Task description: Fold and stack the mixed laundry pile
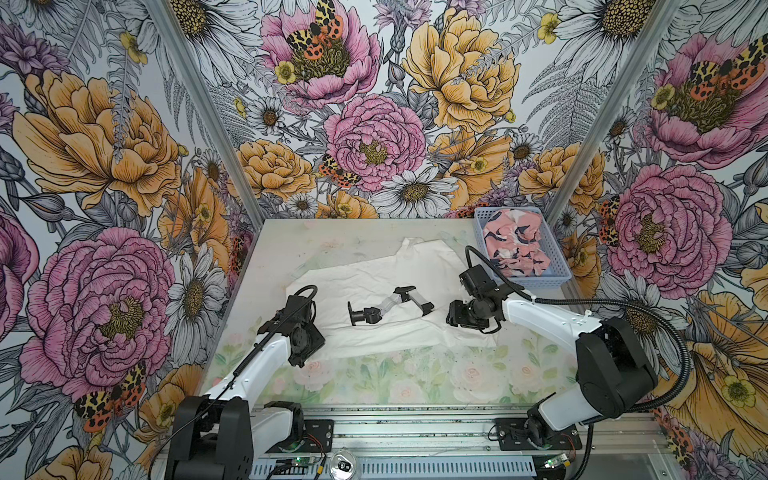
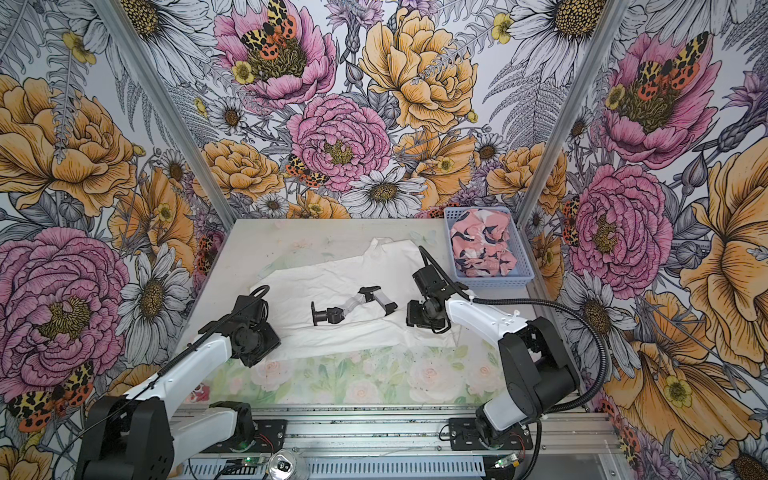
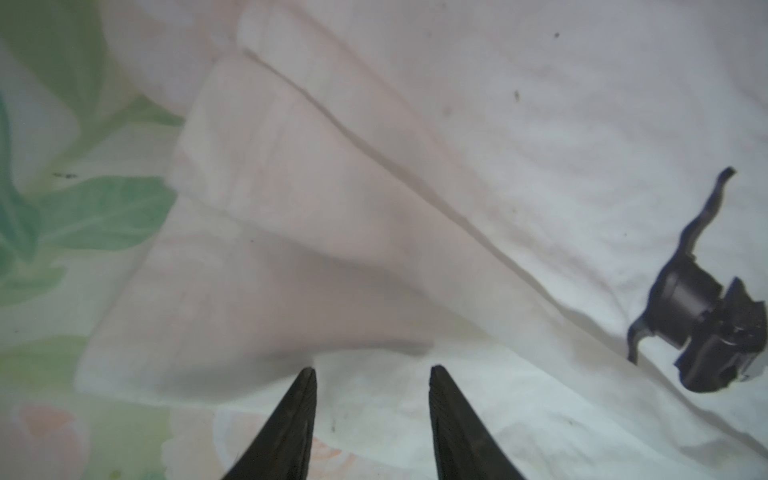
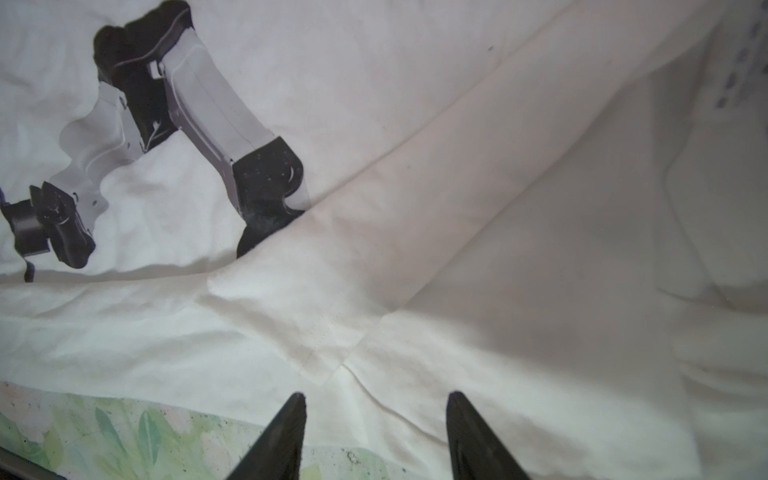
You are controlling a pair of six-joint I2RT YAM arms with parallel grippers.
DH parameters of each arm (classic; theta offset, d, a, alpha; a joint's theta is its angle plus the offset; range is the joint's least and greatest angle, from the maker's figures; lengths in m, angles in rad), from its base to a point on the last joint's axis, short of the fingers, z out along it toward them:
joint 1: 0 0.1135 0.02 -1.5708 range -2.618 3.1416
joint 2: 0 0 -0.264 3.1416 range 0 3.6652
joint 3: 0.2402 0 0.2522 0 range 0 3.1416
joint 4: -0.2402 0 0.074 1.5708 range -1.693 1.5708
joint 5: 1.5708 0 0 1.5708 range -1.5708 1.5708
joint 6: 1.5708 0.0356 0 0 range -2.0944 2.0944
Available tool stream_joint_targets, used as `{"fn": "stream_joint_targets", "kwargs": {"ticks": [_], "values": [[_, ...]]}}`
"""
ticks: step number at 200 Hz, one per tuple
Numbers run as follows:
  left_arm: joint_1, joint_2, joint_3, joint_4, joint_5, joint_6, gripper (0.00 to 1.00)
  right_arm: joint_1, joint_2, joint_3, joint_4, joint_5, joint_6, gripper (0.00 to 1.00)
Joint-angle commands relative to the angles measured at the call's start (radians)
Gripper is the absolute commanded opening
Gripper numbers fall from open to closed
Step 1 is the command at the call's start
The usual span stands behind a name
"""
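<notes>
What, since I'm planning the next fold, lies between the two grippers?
Only the white garment, its black-grey graphic roughly midway between the left gripper and right gripper, as both top views show.

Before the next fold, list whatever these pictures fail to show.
- Both top views: each wrist block hides the fingertips of the left gripper and right gripper. The wrist views show them apart, but contact with the white garment is unclear.
- Right wrist view: a fold covers one end of the graphic.
- Top views: the wall of the basket hides the lower layers of the pink garment.
</notes>
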Motion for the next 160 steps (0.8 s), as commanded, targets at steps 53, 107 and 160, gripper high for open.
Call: {"fn": "stream_joint_targets", "kwargs": {"ticks": [53,107,160], "values": [[-0.001,-0.071,0.029,-0.003,-0.056,-0.036,0.48,0.005,-0.008,0.011,0.019,0.003,0.006,0.57],[-0.058,0.154,0.13,0.052,0.023,0.039,0.45,0.001,-0.008,0.019,0.017,0.001,0.006,0.57],[-0.078,0.232,0.162,0.088,0.023,0.053,0.44,-0.002,-0.031,0.007,0.017,0.004,0.011,0.57]]}}
